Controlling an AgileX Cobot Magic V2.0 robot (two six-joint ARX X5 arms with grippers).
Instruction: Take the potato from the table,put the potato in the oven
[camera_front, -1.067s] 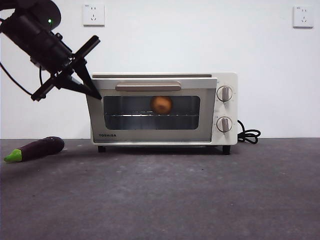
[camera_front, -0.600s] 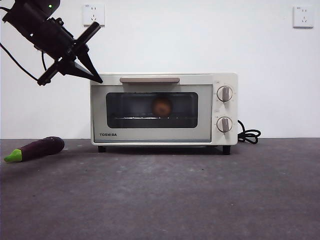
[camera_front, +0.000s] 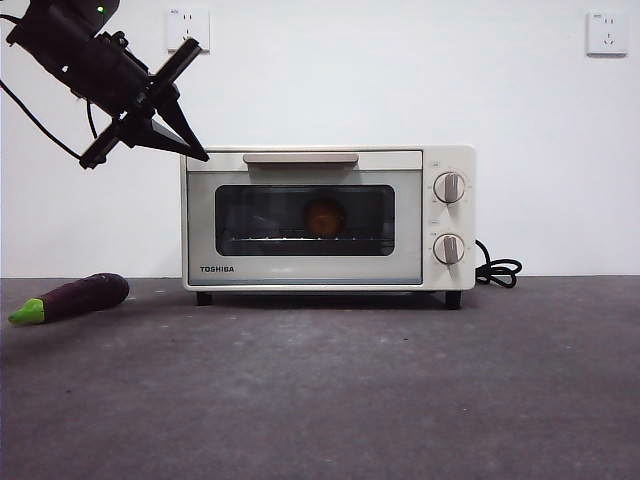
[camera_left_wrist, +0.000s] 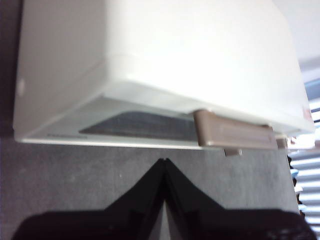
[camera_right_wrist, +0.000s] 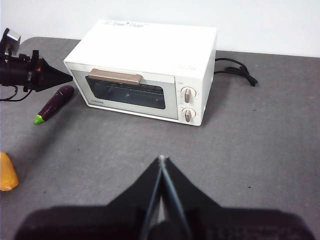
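Potato (camera_front: 324, 216) inside oven (camera_front: 328, 218), door shut. Left gripper (camera_front: 197, 152) clenched empty, upper left; right gripper (camera_right_wrist: 161, 159) clenched. Next: retract arm, I'd say.

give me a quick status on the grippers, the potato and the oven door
Left gripper shut, empty, at oven's upper left corner. Right gripper shut, waiting high over table. Potato inside, door closed. Nothing in the way.

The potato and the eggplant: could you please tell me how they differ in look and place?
The potato is a round, orange-brown lump; the eggplant is long, purple and green-stemmed. The potato sits on the rack inside the oven behind its shut glass door; the eggplant lies in the open on the table, left of the oven. Neither is touched by a pincer.
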